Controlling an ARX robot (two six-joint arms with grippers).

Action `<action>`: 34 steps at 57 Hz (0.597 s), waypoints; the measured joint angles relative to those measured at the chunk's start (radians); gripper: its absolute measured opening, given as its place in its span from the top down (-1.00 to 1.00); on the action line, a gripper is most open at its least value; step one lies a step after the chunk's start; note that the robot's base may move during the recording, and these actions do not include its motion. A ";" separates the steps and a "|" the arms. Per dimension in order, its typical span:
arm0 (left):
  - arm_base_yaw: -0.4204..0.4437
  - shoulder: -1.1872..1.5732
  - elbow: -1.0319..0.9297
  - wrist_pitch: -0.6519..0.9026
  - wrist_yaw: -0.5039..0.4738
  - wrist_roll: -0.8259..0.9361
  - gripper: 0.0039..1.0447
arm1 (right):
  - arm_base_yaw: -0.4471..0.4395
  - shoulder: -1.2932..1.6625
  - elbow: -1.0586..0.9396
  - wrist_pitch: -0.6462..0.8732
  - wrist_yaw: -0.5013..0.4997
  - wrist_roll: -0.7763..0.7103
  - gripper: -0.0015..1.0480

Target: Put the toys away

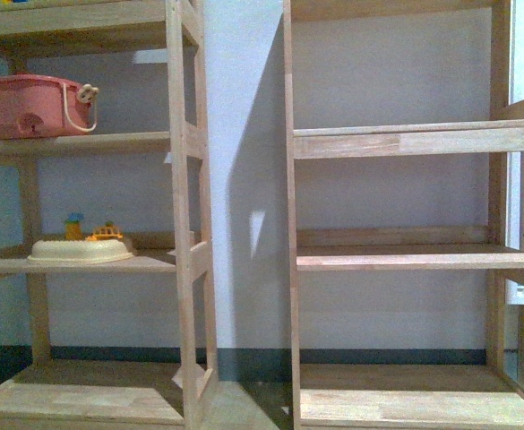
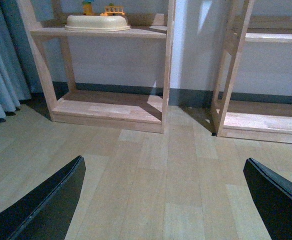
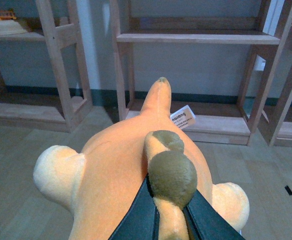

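Note:
In the right wrist view an orange-yellow plush animal (image 3: 118, 170) fills the lower middle, with olive-green bumps (image 3: 171, 172) along its back and a white label (image 3: 183, 116) near its tail. My right gripper (image 3: 169, 212) is shut on the ridge of its back, one black finger on each side. It hangs above the wood floor, facing a wooden shelf unit (image 3: 195, 37). My left gripper (image 2: 163, 200) is open over bare floor, nothing between its black fingers (image 2: 46, 205). Neither arm shows in the front view.
Three wooden shelf units stand against the wall: the left unit (image 1: 183, 179), the middle unit and the right unit (image 1: 414, 260). The left one holds a pink bin (image 1: 29, 106) and a cream dish (image 1: 81, 250) with small toys. A blue curtain (image 2: 6, 60) hangs at the left.

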 joint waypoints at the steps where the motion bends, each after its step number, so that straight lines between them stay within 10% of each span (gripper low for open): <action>1: 0.000 0.000 0.000 0.000 0.000 0.000 -0.89 | 0.000 0.000 0.000 0.000 0.000 0.000 0.89; 34: 0.000 0.000 0.000 0.000 0.000 0.000 -0.89 | 0.000 0.000 0.000 0.000 0.001 0.000 0.89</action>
